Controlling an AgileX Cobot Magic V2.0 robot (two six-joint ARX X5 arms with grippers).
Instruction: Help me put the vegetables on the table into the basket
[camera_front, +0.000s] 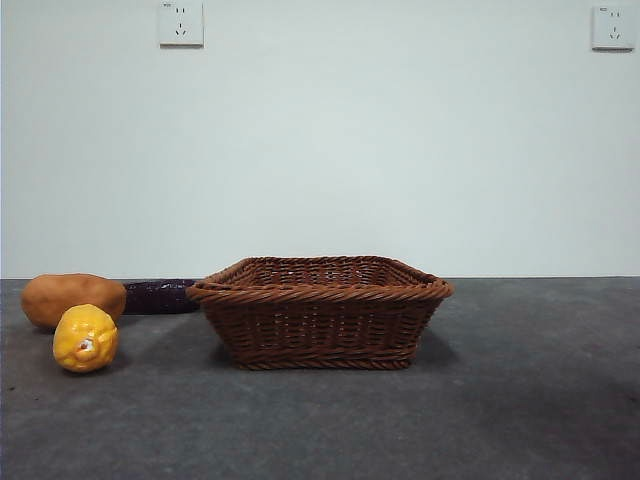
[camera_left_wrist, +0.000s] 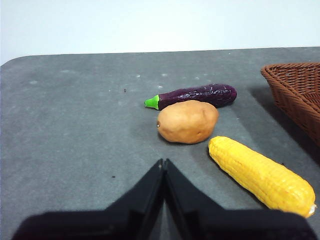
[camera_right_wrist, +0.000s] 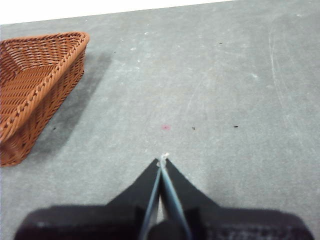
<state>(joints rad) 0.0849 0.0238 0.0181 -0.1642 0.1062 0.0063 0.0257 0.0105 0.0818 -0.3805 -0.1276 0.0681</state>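
Note:
The brown wicker basket (camera_front: 320, 310) stands in the middle of the dark grey table (camera_front: 520, 400). To its left lie the vegetables: an orange-tan potato (camera_front: 72, 298), a yellow corn cob (camera_front: 85, 338) seen end-on, and a dark purple eggplant (camera_front: 160, 296) behind them. In the left wrist view the potato (camera_left_wrist: 187, 121), corn cob (camera_left_wrist: 260, 175) and eggplant (camera_left_wrist: 195, 95) lie ahead of my left gripper (camera_left_wrist: 163, 162), which is shut and holds nothing. My right gripper (camera_right_wrist: 163, 161) is shut and empty over bare table, with the basket (camera_right_wrist: 35, 80) off to one side. Neither arm shows in the front view.
Two wall sockets (camera_front: 181, 23) sit high on the pale wall behind the table. The table's far edge (camera_left_wrist: 150, 51) runs behind the vegetables. Open table surface lies to the right of the basket in the front view.

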